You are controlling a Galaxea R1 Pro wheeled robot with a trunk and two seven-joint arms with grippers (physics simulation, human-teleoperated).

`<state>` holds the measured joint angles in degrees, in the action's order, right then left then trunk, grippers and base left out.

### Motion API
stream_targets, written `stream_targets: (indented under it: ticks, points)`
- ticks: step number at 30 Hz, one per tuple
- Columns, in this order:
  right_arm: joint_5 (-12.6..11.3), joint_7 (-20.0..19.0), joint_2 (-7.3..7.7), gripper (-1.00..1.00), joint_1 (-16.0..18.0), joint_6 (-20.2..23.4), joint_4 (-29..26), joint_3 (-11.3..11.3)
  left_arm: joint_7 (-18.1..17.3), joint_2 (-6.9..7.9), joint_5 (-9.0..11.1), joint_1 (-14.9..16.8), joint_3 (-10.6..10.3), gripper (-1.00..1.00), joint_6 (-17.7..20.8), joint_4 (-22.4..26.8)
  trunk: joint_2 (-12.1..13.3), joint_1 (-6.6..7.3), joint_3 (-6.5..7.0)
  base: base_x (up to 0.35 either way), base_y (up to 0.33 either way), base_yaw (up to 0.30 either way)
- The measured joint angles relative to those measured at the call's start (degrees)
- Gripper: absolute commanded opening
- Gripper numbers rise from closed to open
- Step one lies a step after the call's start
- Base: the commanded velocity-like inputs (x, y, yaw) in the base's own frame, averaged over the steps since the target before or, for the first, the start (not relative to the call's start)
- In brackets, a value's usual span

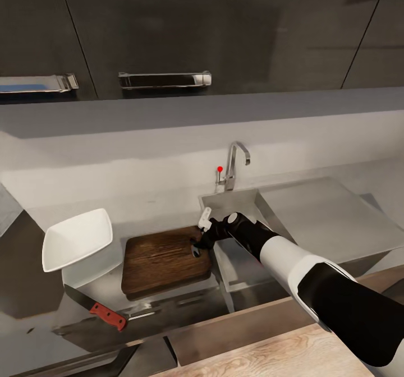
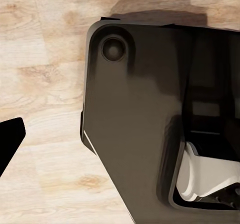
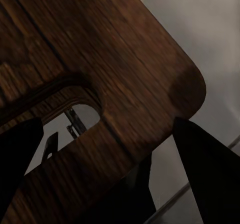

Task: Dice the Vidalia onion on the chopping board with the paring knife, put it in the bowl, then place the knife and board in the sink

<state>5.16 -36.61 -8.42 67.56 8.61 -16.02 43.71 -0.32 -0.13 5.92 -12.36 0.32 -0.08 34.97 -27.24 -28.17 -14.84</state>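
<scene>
The brown chopping board (image 1: 163, 259) lies on the grey countertop (image 1: 33, 309) just left of the sink (image 1: 224, 202). My right gripper (image 1: 197, 243) is at the board's right edge by its small hole. In the right wrist view the board's rounded corner (image 3: 150, 84) and hole sit between the spread fingers (image 3: 210, 179), and the gripper (image 3: 112, 184) is open. The white bowl (image 1: 76, 239) stands left of the board. The paring knife (image 1: 96, 309), red-handled, lies in front of the bowl. The onion is out of view. My left gripper (image 2: 120, 184) hangs open over the floor, one fingertip (image 2: 10, 144) visible.
A chrome tap (image 1: 234, 166) with a red-tipped lever (image 1: 220, 169) rises behind the basin, and the flat drainboard (image 1: 325, 220) extends right. Dark wall cabinets (image 1: 168, 29) hang above. My right forearm crosses the basin. The robot's dark base (image 2: 135, 124) is over the wooden floor (image 2: 45, 84).
</scene>
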Motion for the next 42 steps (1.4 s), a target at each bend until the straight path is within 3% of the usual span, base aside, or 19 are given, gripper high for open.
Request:
stream_targets:
  ticks: [3, 4, 25, 36, 42]
  points:
    - [0.0, 0.0, 0.00, -1.00, 0.0, 0.0, 0.0, 0.0, 0.0, -0.02, 0.0, 0.0, 0.0, 1.00, 0.0, 0.0, 0.0, 0.00, 0.00, 0.000, 0.000, 0.000]
    - [0.0, 0.0, 0.00, 1.00, 0.0, 0.0, 0.0, 0.0, 0.0, -0.02, 0.0, 0.0, 0.0, 1.00, 0.0, 0.0, 0.0, 0.00, 0.00, 0.000, 0.000, 0.000]
    - [0.2, 0.0, 0.11, 1.00, 0.0, 0.5, -0.8, -0.1, 0.0, 0.05, 0.0, 0.0, 0.0, 1.00, 0.0, 0.0, 0.0, 0.00, 0.00, 0.000, 0.000, 0.000]
    - [0.2, 0.0, 0.44, 1.00, 0.0, 4.7, -4.8, -0.6, 0.0, 0.05, 0.0, 0.0, 0.0, 1.00, 0.0, 0.1, 0.0, 0.00, 0.00, 0.000, 0.000, 0.000]
    - [0.2, 0.1, 2.09, 1.00, 0.0, 12.9, -14.2, -1.5, 0.0, 0.05, 0.0, 0.0, 0.0, 1.00, 0.0, 0.1, 0.0, 0.00, 0.01, -0.011, 0.000, 0.000]
